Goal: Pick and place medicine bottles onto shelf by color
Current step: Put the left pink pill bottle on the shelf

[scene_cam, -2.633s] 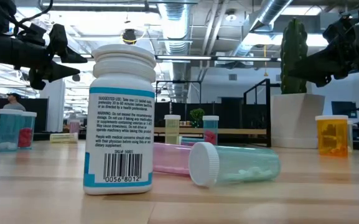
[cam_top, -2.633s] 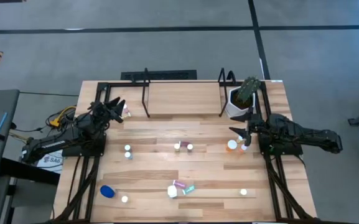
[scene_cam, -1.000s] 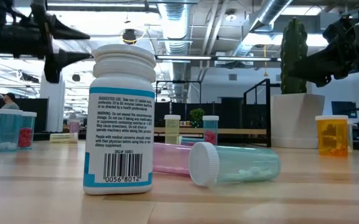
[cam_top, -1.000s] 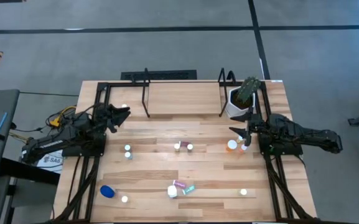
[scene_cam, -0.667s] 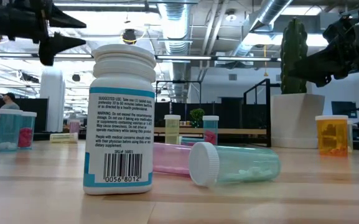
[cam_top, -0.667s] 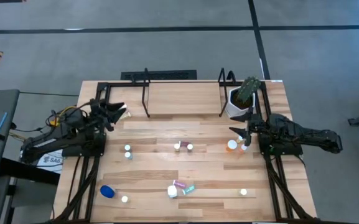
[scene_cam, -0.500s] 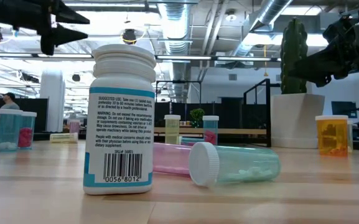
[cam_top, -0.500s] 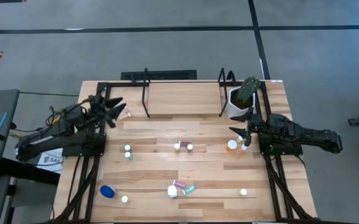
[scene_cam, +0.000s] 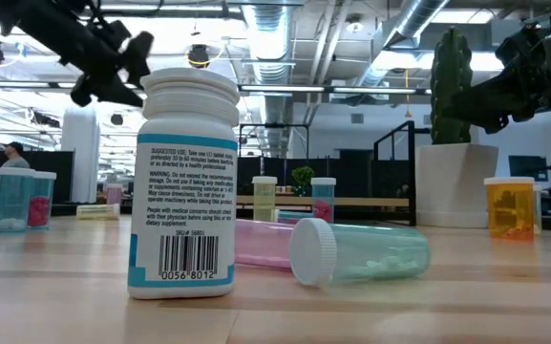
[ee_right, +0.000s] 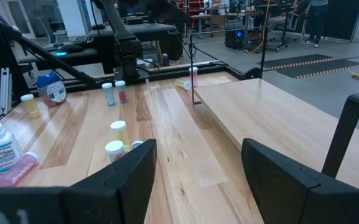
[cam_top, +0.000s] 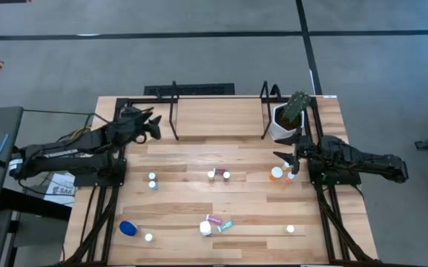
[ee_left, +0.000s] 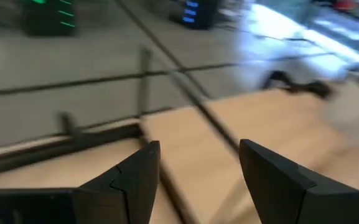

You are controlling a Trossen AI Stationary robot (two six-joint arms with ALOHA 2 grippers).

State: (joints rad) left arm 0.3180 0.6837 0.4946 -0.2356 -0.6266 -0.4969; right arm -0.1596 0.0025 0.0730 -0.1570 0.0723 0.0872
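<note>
Two capped bottles [scene_cam: 356, 253] flat, seemingly lengthwise across table [scene_cam: 504, 296].

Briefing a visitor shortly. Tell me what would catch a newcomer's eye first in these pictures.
In the low view, a big white bottle with a barcode label looms up front, a teal bottle lying beside it. From above, small bottles dot the table, the left gripper hangs open at the shelf, and a potted cactus stands at its right.

We are seeing a white bottle [scene_cam: 186, 182] standing upright (barcode facing us) beside a toppled teal bottle [scene_cam: 359, 252] on the bench [scene_cam: 55, 296].
</note>
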